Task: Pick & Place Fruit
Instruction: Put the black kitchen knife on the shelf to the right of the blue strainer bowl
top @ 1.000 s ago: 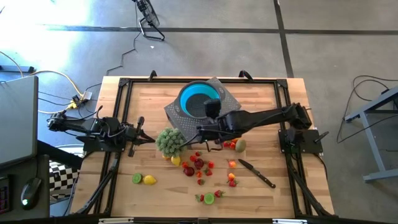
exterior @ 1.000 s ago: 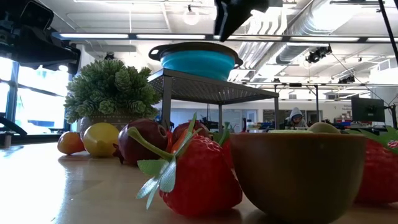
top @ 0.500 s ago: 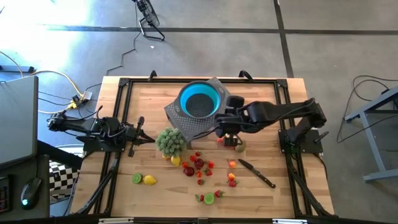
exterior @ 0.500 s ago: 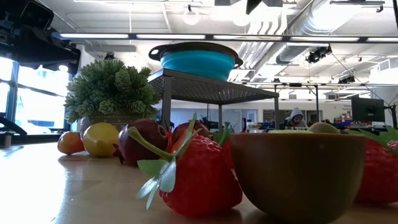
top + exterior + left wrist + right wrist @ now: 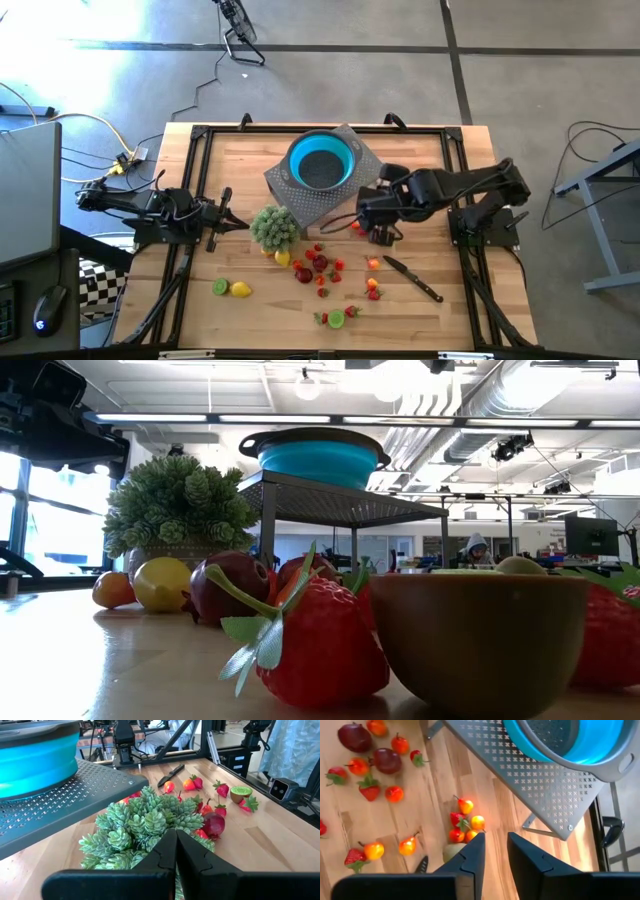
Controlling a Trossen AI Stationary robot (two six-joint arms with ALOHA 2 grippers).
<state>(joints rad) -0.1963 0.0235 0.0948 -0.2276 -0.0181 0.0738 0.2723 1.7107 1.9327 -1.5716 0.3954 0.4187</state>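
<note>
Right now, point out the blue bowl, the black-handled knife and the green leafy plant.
blue bowl point(image 5: 320, 160), high view, inner floor.
black-handled knife point(image 5: 424, 288), high view, handle.
green leafy plant point(image 5: 274, 226), high view, foliage centre.

A strawberry point(image 5: 320, 645) lies touching a brown bowl point(image 5: 480, 640); behind, a blue bowl point(image 5: 318, 460) tops a rack point(image 5: 340, 500).

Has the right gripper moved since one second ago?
Yes. In the high view the right gripper has drawn back from beside the round blue bowl, toward its own base, and now hangs over the small fruit cluster.
</note>
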